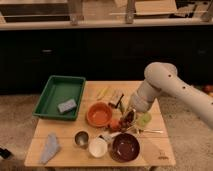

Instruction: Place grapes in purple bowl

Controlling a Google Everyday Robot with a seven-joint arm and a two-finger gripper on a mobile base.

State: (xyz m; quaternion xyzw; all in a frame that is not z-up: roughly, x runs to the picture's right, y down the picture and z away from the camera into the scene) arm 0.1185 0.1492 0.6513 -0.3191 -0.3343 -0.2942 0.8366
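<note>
The grapes (pixel 128 120), a small dark reddish-purple bunch, are right at the tip of my gripper (pixel 129 116), near the middle of the wooden table (pixel 160 150). The white arm reaches in from the right and comes down over them, hiding part of the bunch. I cannot tell whether the grapes are lifted or resting on the table. The purple bowl (pixel 125 147) stands at the front edge, just in front of the gripper and a little below it in the view, and looks empty.
An orange bowl (pixel 99 115) stands left of the gripper, with an orange-red round fruit (pixel 115 124) between them. A white cup (pixel 97 147) and a metal cup (pixel 81 138) stand left of the purple bowl. A green tray (pixel 54 85) holds a grey sponge (pixel 66 105). A grey cloth (pixel 50 147) lies front left.
</note>
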